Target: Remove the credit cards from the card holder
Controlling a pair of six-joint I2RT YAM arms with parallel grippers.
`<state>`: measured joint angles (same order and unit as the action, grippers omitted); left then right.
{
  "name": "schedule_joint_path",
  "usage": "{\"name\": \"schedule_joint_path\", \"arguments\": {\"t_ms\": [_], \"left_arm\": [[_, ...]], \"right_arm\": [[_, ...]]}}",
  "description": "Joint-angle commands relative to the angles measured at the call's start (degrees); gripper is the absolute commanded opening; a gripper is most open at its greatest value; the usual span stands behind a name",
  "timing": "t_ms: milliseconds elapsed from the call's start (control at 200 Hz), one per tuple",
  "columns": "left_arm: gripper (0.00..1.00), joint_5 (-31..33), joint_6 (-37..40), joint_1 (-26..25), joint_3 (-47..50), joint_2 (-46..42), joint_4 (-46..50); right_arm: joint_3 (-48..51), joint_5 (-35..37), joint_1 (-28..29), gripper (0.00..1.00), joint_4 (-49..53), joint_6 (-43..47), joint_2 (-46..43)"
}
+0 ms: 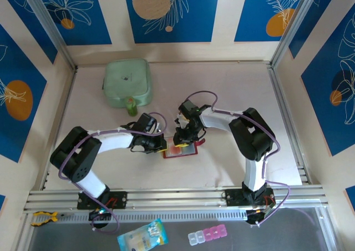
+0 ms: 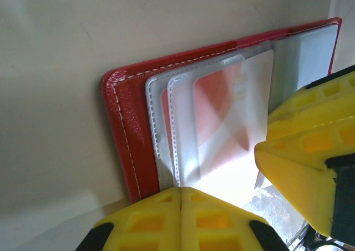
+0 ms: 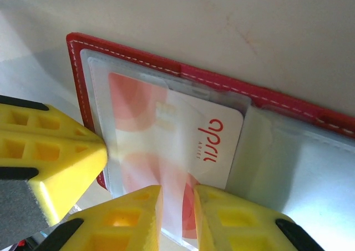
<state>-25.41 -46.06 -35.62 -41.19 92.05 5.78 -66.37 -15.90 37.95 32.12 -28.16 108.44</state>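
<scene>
A pale table (image 1: pixel 222 84) sits inside cream walls (image 1: pixel 172 12) with blue leaf-print panels; a metal rail (image 1: pixel 177 195) runs along its near edge. In front of the rail lie a packet (image 1: pixel 142 235) and a pill box (image 1: pixel 206 235). A mint-green pouch (image 1: pixel 127 83) rests closed at the back left. The red holder (image 2: pixel 125 129) lies open mid-table between the two arms, clear sleeves (image 2: pixel 161 123) up. A whitish card (image 3: pixel 216 145) with red marks juts partway out of one sleeve. The left gripper (image 2: pixel 181 198) has its pads pressed together at the holder's edge; whether they pinch a sleeve I cannot tell. The right gripper (image 3: pixel 176 198) is part open, the card's edge between its fingers but not yet pinched.
</scene>
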Motion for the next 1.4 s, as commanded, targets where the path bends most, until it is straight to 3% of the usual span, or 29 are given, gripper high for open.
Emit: {"name": "schedule_joint_path", "arguments": {"t_ms": [0, 445, 875, 1396], "left_arm": [[0.06, 1.0, 1.4, 0.9, -0.5, 0.9, 2.9], [0.06, -0.1, 2.7, 1.7, -4.2, -1.2, 5.3], [0.05, -2.5, 1.7, -0.6, -4.8, 2.2, 3.0], [0.02, -1.1, 1.9, -0.5, -3.8, 3.8, 4.7]], "right_arm": [[-0.5, 1.3, 0.5, 0.23, 2.4, 0.7, -2.0], [1.9, -1.5, -1.3, 0.23, -0.1, -2.4, -6.3], [4.3, -4.8, -2.9, 0.25, -3.4, -4.8, -5.2], [4.6, -6.2, -3.4, 0.27, -4.4, -4.8, -2.4]]}}
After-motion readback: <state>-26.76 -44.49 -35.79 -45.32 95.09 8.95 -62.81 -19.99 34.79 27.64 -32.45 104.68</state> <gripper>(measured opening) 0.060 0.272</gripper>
